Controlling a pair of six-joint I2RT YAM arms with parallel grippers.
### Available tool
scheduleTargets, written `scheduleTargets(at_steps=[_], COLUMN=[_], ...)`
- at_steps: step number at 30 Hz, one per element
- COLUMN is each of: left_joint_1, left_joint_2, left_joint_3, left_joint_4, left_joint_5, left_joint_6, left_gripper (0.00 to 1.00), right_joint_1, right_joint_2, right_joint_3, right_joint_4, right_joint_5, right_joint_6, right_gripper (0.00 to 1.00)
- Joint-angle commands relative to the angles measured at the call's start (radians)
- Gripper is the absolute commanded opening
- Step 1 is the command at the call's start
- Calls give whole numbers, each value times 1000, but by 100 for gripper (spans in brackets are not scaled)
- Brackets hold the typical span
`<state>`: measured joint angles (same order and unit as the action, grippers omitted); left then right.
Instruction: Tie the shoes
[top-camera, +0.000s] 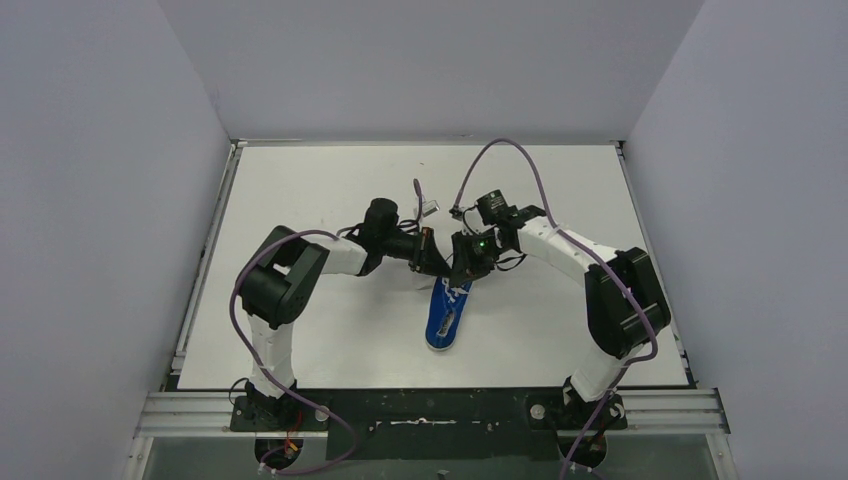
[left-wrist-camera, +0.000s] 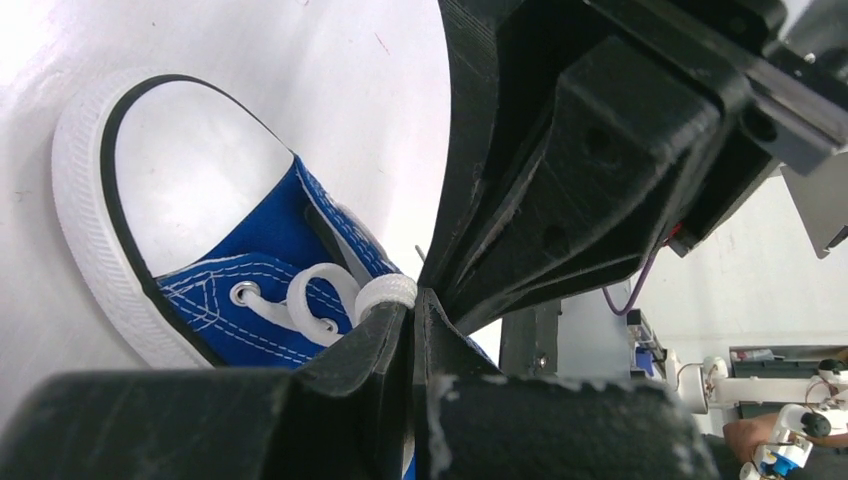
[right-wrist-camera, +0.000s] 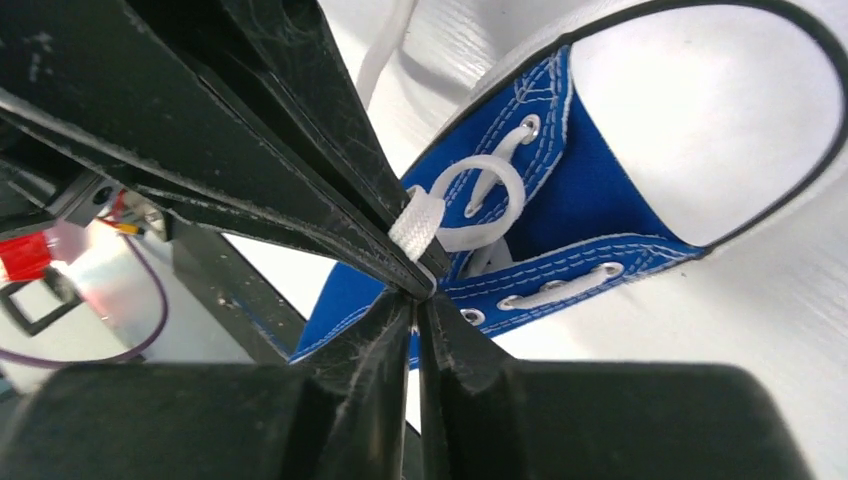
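1. Looking down from the top view, the blue sneaker (top-camera: 443, 318) lies on the white table (top-camera: 320, 190) between the two arms. The left gripper (top-camera: 437, 262) and right gripper (top-camera: 462, 272) meet tip to tip over its far end.
2. Left wrist view: the left gripper's fingers are pressed together, with the white lace (left-wrist-camera: 385, 292) at their tips.
3. Right wrist view: the left gripper pinches the lace. The right gripper's fingers are drawn together just beneath it, and I cannot tell whether they hold any lace.
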<state>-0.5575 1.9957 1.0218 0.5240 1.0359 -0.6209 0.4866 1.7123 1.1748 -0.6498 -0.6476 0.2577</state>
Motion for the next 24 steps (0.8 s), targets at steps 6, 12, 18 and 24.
scheduleTargets(at_steps=[6,12,18,24], left_joint_1=[21,13,1,-2], left_joint_2=[16,50,71,76], left_joint_3=[56,76,96,113], left_joint_4=[-35,-90,-159,-267], left_joint_5=[16,-3,-29,-55], left_joint_6=[56,89,132,205], left_gripper=[0,0,0,0], right_joint_1=[-26,-149,-171,-129], right_joint_2=[2,-48,16,7], right_joint_3=[-130,-227,-126,-4], right_joint_4=[293,386,219,-54], right_joint_5=[-438,-457,-293,-2], right_joint_6=[287,380,274,114], right_gripper=[0,0,0,4])
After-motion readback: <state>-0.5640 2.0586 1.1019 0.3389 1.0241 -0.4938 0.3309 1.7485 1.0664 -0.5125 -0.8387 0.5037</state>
